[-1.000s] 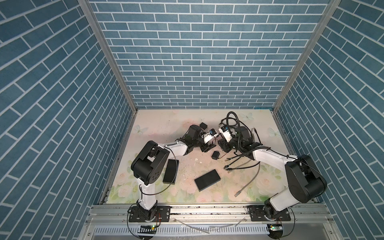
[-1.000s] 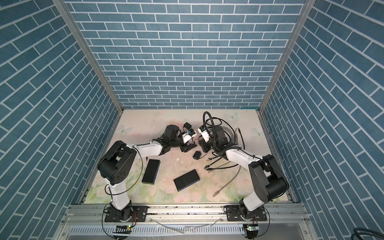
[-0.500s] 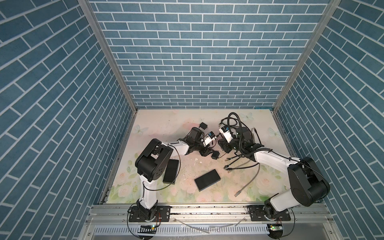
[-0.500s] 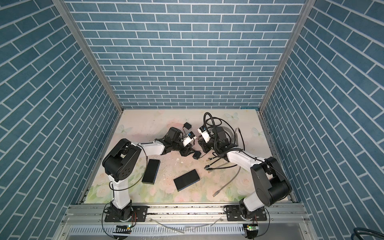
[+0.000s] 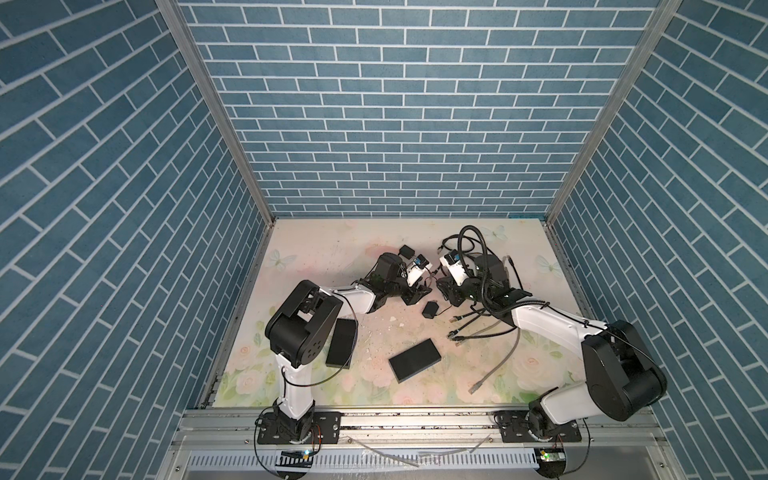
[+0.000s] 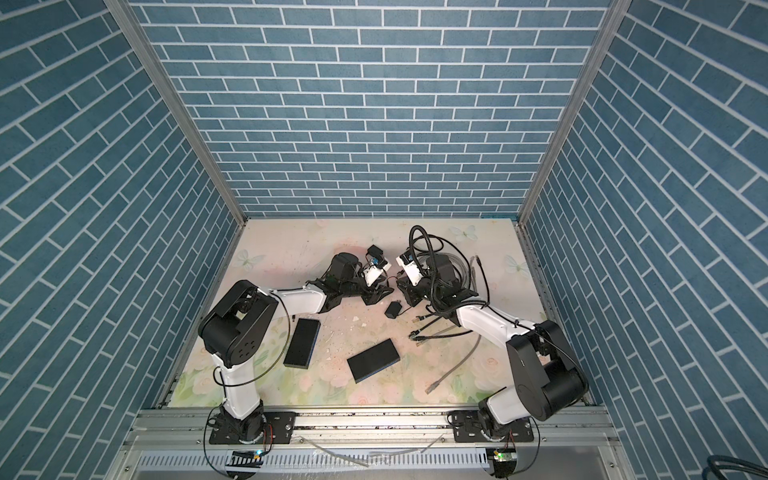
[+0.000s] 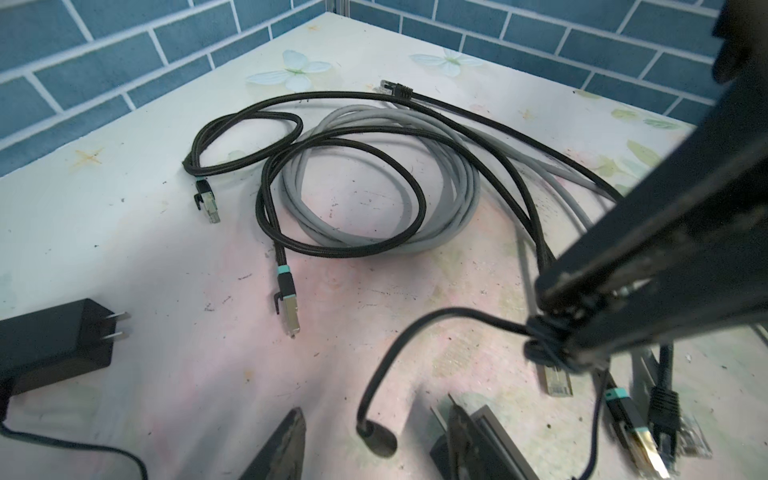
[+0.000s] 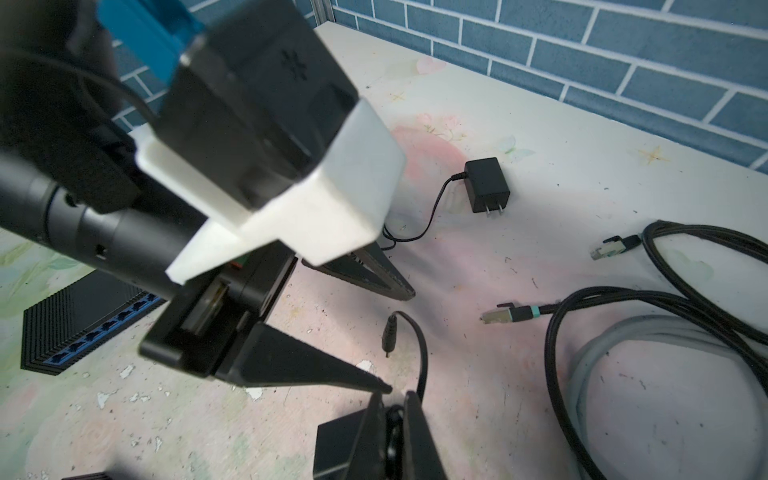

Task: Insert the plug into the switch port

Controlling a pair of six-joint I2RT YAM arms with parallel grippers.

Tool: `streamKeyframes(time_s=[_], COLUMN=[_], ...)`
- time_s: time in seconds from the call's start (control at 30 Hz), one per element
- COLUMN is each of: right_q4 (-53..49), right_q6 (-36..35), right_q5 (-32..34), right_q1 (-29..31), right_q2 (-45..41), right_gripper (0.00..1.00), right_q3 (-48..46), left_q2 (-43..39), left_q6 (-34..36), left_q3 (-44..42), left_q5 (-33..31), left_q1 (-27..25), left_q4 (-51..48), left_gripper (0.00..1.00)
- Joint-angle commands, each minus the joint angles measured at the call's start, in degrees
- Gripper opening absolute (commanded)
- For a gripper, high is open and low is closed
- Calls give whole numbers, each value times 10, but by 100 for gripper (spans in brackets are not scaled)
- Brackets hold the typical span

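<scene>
The plug [image 7: 376, 436] is a small black barrel on a thin black cord, hanging well above the table; the right wrist view shows the plug [image 8: 390, 332] too. My right gripper [image 8: 394, 395] is shut on that cord a short way behind the plug. My left gripper [image 7: 376, 409] is open, its fingers [image 7: 286, 449] on either side of the plug without touching it. In both top views the two grippers [image 5: 415, 293] [image 5: 446, 295] meet at mid-table. The black switch [image 8: 83, 324] with blue ports lies flat; in a top view the switch [image 6: 374, 358] is nearer the front.
A second black box [image 5: 340, 343] lies by the left arm. A small black adapter [image 5: 430, 309] sits under the grippers and another adapter [image 8: 486, 185] further back. Coiled grey and black network cables [image 7: 374, 174] with loose connectors [image 7: 289, 311] cover the right side.
My left gripper has stayed in about the same place, and its jaws have narrowed somewhat around the plug. The right gripper has kept its hold and place.
</scene>
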Motion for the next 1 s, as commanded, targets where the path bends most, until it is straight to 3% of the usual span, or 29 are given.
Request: streamKeyframes(time_s=[0.0,0.53,0.77,0.97], right_q4=[13,26,18,3], right_q6=[-23,-16,1,28], right_q5=[-11,-7,23,66], right_q1=[3,3,3,3], right_q2=[-16,-26,-16,4], right_gripper=[0,0,0,0], right_q3=[-15,-26,-20,-8], left_q2=[-9,-9,-22,-40], left_q6=[-8,-20,-27,-27], left_q3=[-3,-7,-6,3], left_q5=[-1,18,20,15], left_q1=[-3,-2,-2,-2], left_q4=[18,21,-16,-77], left_gripper=[55,28,13,5])
